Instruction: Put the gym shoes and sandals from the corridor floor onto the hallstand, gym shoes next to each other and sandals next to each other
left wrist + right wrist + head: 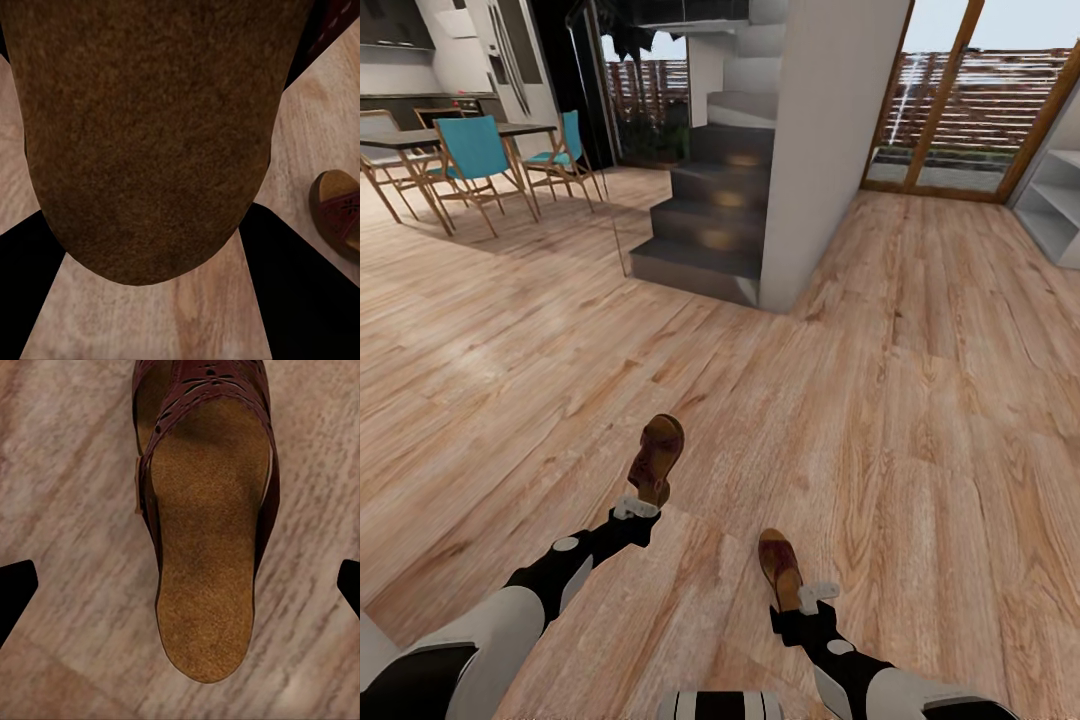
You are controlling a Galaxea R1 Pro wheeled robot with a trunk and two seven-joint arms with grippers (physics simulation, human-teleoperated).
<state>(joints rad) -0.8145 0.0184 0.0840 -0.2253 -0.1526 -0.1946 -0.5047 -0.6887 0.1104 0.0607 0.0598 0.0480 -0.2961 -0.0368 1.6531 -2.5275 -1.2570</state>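
Head view: of two dark brown leather open sandals with tan footbeds, only the right one lies on the light-brown wood-plank corridor floor [920,400], well short of the dark grey staircase [710,215]. The left sandal [656,458] is closer to the staircase, held up off the floor in the left gripper [635,507] by its near, heel end. The right sandal [779,567] lies farther from the staircase, with the right gripper [818,596] just beside its heel end. A white open shelving unit [1057,205] stands by the glass doors, well apart from both sandals and off to the right of the staircase.

Left wrist view: the left sandal's tan footbed [146,142] sits very close to the camera, between the two dark fingers [26,292]. The other brown sandal [339,212] lies nearby on the planks.

Right wrist view: the right sandal [204,532] lies flat on the wood floor with its rounded heel end toward the gripper. The black fingertips [15,594] stand spread wide, one on each side, apart from the sandal and holding nothing.
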